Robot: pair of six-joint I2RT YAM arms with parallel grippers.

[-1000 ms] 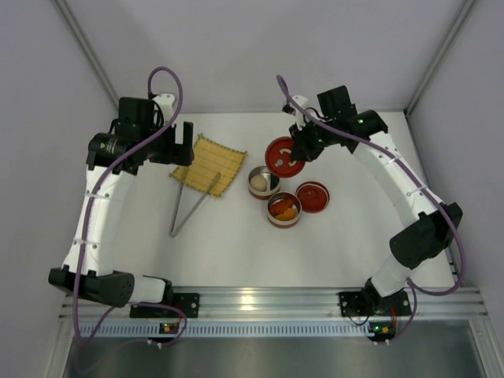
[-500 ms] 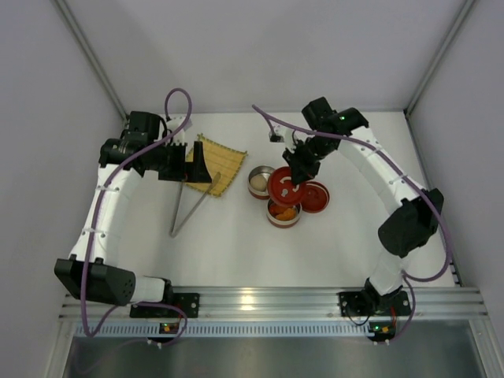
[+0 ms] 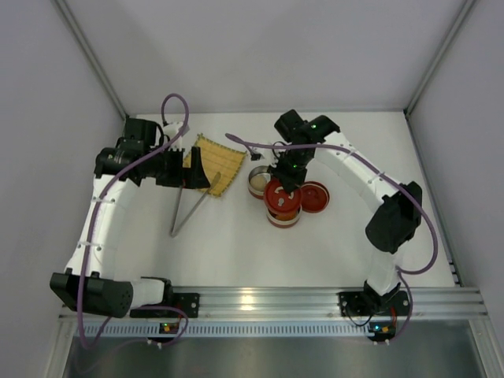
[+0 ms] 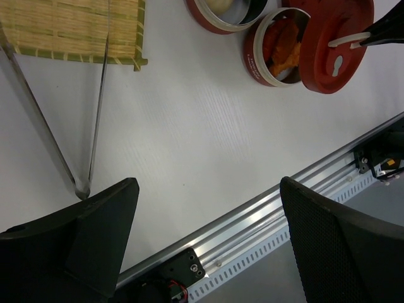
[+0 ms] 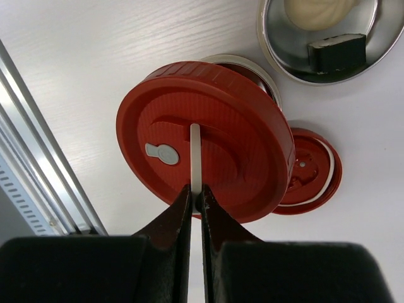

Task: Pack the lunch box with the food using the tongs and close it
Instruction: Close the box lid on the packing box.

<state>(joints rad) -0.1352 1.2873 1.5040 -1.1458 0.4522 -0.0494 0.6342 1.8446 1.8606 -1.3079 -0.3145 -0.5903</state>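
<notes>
The lunch box is a red round tin (image 4: pixel 260 55) holding red and orange food (image 4: pixel 281 49), plus a steel tin (image 3: pixel 257 182) with a white round piece (image 5: pixel 319 11) and a dark piece (image 5: pixel 338 50). My right gripper (image 5: pixel 196 201) is shut on the white strap of a red lid (image 5: pixel 240 126), which hangs tilted just over the red tin (image 3: pixel 283 219) and hides most of it. The silver tongs (image 3: pixel 189 206) lie on the table, tips on the yellow mat (image 3: pixel 216 161). My left gripper (image 4: pixel 208 189) stands open and empty above the mat's near-left edge.
A second red lid (image 3: pixel 313 197) lies flat on the table right of the red tin. The metal rail (image 4: pixel 265 221) runs along the table's near edge. Grey walls close in the back and both sides.
My right arm has carried the red lid from the back of the table forward, to over the red tin. My left gripper has shifted slightly right over the mat.
</notes>
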